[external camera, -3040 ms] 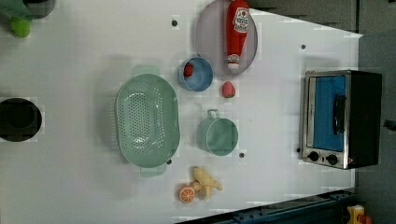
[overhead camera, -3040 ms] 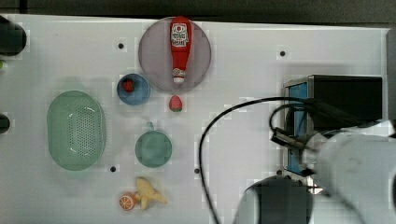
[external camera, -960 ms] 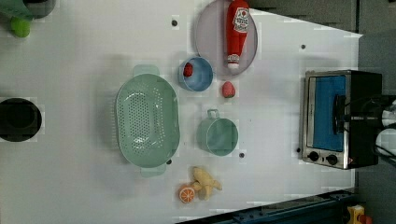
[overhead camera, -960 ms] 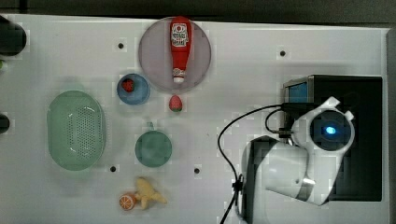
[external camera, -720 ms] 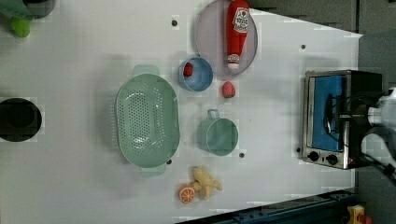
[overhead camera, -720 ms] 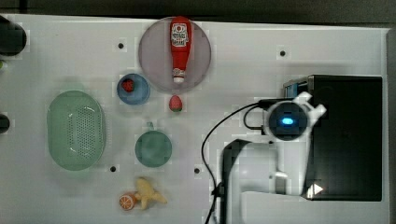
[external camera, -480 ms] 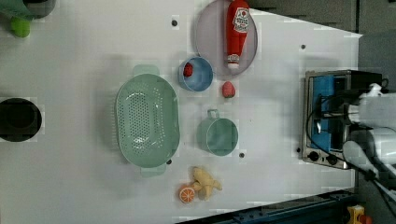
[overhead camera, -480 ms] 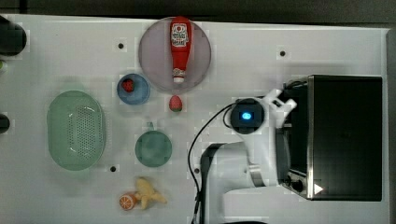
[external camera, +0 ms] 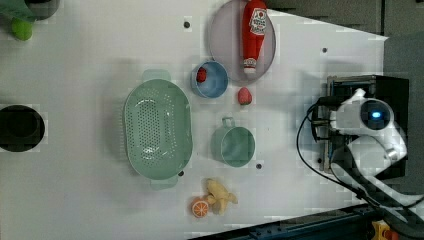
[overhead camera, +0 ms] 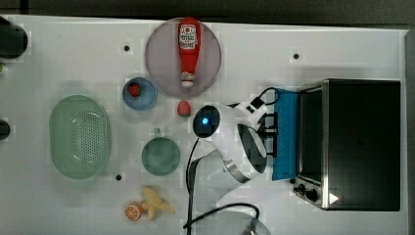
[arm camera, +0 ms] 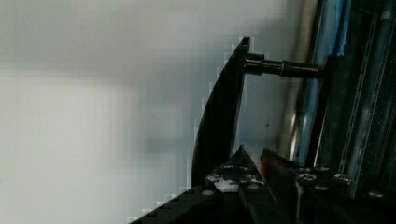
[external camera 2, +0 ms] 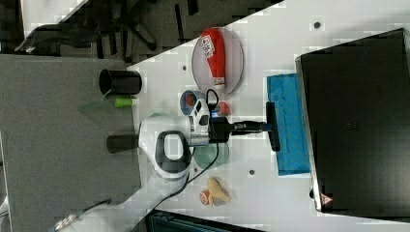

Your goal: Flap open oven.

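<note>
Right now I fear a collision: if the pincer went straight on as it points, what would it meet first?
The oven's door handle, right at the pincer; behind it the blue door.

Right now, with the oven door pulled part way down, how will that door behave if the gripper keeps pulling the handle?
The oven looks boxy and heavy, so it probably won't slide much. Its blue door lies nearly flat toward the table, so it may drop under its own weight. The bar handle looks rigid but smooth; the gripper could slip off.
</note>
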Controlling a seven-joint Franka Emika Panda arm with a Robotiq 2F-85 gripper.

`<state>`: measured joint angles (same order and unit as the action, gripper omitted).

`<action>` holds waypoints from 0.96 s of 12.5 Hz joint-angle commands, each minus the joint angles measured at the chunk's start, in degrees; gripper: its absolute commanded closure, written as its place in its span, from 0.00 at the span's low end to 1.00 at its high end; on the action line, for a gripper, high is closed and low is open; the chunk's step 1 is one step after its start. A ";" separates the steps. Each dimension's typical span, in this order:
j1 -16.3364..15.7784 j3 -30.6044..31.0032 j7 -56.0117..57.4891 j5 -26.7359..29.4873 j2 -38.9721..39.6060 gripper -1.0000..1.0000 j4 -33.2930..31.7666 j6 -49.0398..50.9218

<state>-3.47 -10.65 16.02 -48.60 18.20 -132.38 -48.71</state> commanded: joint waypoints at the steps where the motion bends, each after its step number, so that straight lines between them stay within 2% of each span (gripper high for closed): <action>1: -2.49 1.71 -19.90 -6.32 4.65 0.82 1.07 2.06; 3: -4.30 2.05 -24.02 -10.51 8.49 0.82 2.06 2.69; 6: -5.34 2.05 -24.07 -10.60 10.98 0.82 3.15 1.78; 9: -5.13 1.87 -24.07 -9.89 9.09 0.82 3.19 -0.89; 10: -4.85 1.81 -24.07 -8.55 7.27 0.82 3.17 -1.49; 12: -4.34 1.81 -24.07 -0.89 2.42 0.82 3.18 -2.11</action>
<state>-7.70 -8.68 -4.61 -48.06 26.26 -130.48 -48.71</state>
